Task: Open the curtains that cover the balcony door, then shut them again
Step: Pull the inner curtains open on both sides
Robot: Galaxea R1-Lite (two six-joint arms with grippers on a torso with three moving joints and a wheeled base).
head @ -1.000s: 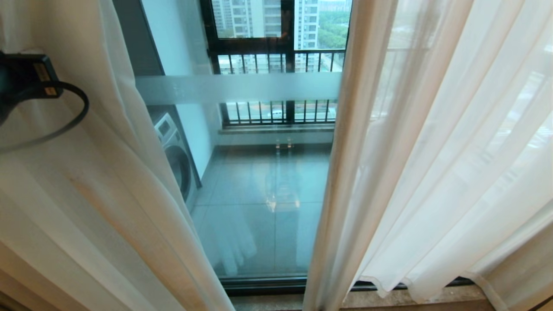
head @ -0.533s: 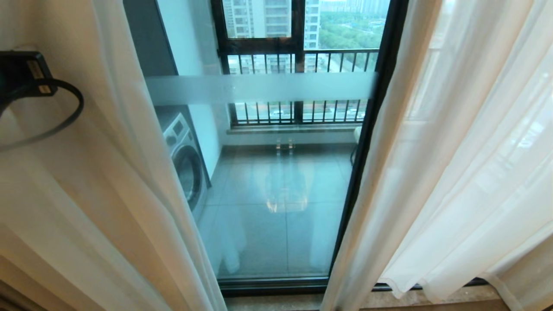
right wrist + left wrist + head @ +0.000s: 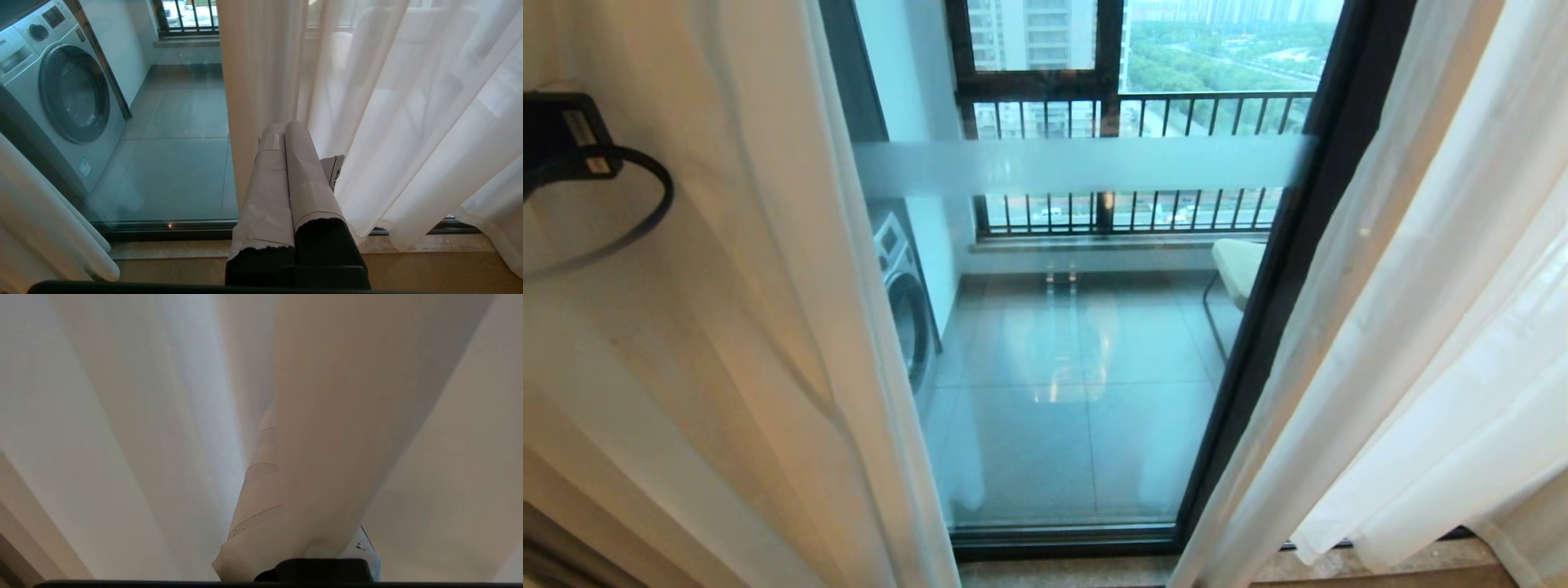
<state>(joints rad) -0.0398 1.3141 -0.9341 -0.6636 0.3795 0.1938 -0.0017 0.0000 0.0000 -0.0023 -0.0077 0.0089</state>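
Observation:
Two sheer cream curtains hang apart in front of the balcony door. The left curtain [image 3: 727, 327] fills the left of the head view and the right curtain [image 3: 1437, 327] fills its right. Between them show the door's glass [image 3: 1078, 392], its frosted band [image 3: 1078, 163] and a dark frame post [image 3: 1258, 327]. In the left wrist view my left gripper [image 3: 271, 416] is shut with a fold of the left curtain [image 3: 335, 416] draped over and between its taped fingers. My right gripper [image 3: 284, 128] is shut and empty, its tips against the right curtain's edge [image 3: 253, 81].
A washing machine [image 3: 907, 302] stands behind the glass at the left, and a pale seat [image 3: 1237, 265] at the right. A black railing [image 3: 1176, 114] runs beyond. A stone sill [image 3: 171, 249] lies under the door. My left arm's black part with a cable [image 3: 564, 139] shows at far left.
The whole head view has shifted right, so the camera has moved left. The gap between the curtains looks wider, and the dark frame post and the seat have come into view.

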